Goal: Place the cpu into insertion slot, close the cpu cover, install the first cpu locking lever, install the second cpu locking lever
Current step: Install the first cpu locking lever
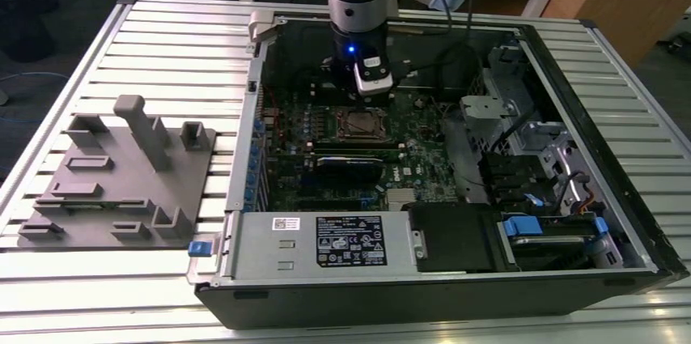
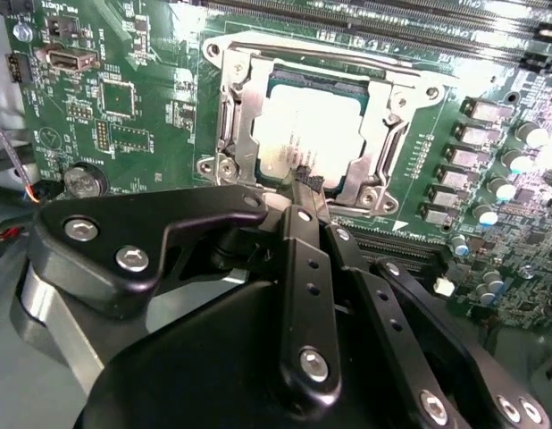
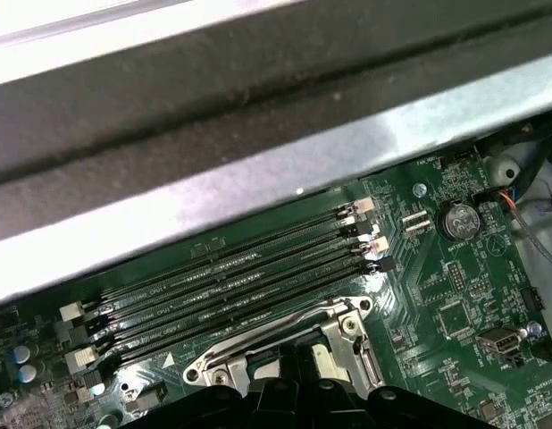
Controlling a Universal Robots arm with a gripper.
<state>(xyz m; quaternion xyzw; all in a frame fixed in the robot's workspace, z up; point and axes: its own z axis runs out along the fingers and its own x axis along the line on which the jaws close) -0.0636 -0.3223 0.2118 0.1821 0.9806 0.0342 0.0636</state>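
Observation:
The cpu (image 2: pixel 307 125) lies flat in the insertion slot (image 1: pixel 362 124) on the green board, its pale metal top catching the light. The cpu cover (image 2: pixel 243 116), a silvery frame plate, lies down over it, with the chip showing through its window. A thin lever rod (image 2: pixel 347 61) runs along one side of the frame. My gripper (image 2: pixel 305 183) is shut with nothing between its black fingers. Its tip is at the socket's edge, just over the cover's rim. In the exterior view the gripper (image 1: pixel 370 93) hangs right above the socket's far side. The first wrist view has the gripper (image 3: pixel 298 393) over the cover (image 3: pixel 285 344).
Long black memory slots (image 3: pixel 231 286) run beside the socket. A black card (image 1: pixel 348 167) and a labelled power supply box (image 1: pixel 324 243) lie nearer the case front. Drive cages and cables (image 1: pixel 540 158) crowd the exterior view's right. A grey peg fixture (image 1: pixel 119 174) sits on the slatted table.

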